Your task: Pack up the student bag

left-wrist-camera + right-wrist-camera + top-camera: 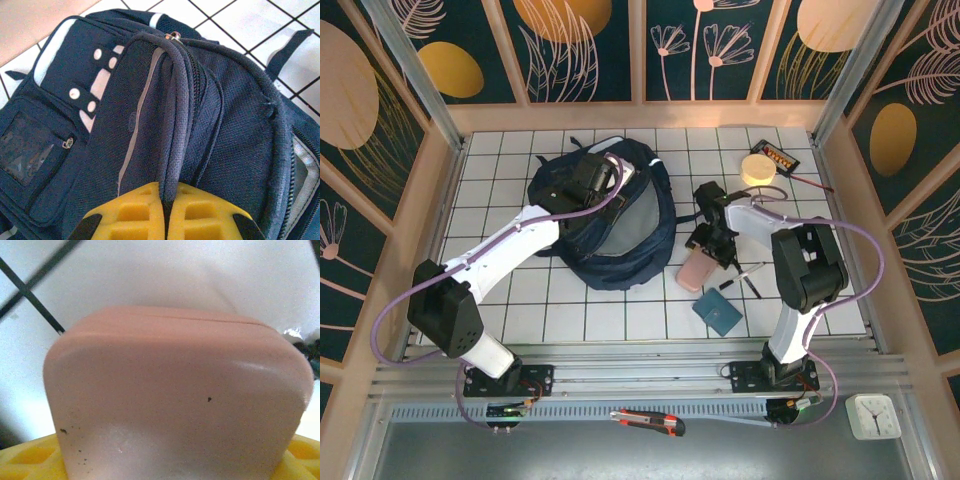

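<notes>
Student bag [630, 240] lies flat on white-tiled table [580, 305], toward 10 o'clock of table centre; navy, white patches showing. My left gripper [166, 212] sits on bag's top end, yellow pads pressed together, pinching raised navy fabric ridge. Pink case [697, 270] rests on table just beside bag, at bag's 4 o'clock. My right gripper [710, 245] is low over case, yellow fingers [30, 460] either side; gripping or merely straddling, cannot tell. Teal square item [718, 312] at case's 5 o'clock.
</notes>
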`<state>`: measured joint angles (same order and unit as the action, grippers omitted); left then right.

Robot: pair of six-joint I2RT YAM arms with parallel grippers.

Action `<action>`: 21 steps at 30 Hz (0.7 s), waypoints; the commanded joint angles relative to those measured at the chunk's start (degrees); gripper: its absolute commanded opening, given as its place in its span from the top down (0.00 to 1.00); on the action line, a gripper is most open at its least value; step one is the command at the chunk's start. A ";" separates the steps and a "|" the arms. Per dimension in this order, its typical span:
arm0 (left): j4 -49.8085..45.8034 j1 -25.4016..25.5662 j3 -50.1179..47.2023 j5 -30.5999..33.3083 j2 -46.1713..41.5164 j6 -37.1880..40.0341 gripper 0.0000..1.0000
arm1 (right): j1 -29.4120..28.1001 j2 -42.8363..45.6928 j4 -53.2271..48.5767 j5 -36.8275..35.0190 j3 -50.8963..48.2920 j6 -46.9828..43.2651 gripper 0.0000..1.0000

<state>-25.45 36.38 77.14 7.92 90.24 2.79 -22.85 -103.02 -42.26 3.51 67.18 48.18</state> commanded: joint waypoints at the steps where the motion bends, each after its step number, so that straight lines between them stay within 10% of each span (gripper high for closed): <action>1: 4.64 -0.43 2.13 1.03 -0.60 -0.55 1.00 | 1.70 3.77 -1.10 0.29 3.29 -1.64 0.28; 21: 10.53 -1.22 -2.68 -1.50 -3.90 -6.74 1.00 | 12.43 22.70 10.95 9.19 9.57 -10.05 0.31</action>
<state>-21.63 35.92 74.91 7.20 89.71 -2.00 -11.16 -82.89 -36.82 9.17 73.80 40.21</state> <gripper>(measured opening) 0.062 0.700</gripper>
